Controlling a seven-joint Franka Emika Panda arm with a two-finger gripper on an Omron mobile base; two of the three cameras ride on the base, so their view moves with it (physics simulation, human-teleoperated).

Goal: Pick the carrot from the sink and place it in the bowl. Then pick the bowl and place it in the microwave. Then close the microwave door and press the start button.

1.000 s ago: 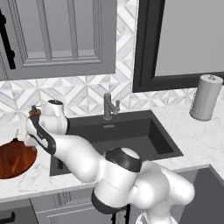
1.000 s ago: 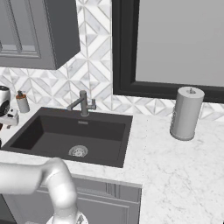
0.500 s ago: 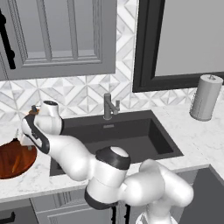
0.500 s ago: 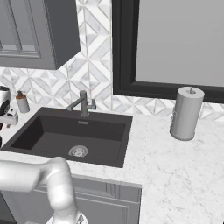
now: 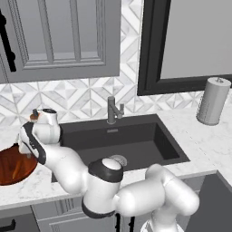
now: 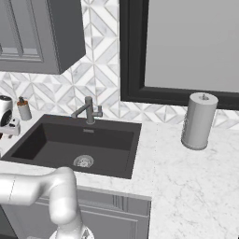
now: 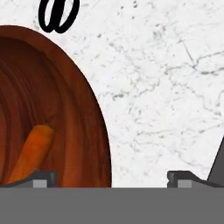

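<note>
The carrot (image 7: 29,151) lies inside the bowl (image 7: 83,118), which sits on the marble surface (image 7: 166,87) left of the sink (image 5: 131,140); my tool (image 7: 109,178) hangs over the bowl's rim, spread wide, holding nothing. The bowl looks stiff, light and glossy, so likely slippery; I would pinch its rim wall. Bare surface lies beside it; the sink edge is near.

A grey paper towel roll (image 6: 199,120) stood upright on the white marble tabletop (image 6: 186,172), right of the basin and well apart from it. A small bottle (image 6: 24,109) stood by the patterned backsplash (image 5: 86,97). Grey panelled cabinets (image 5: 59,38) hung above.
</note>
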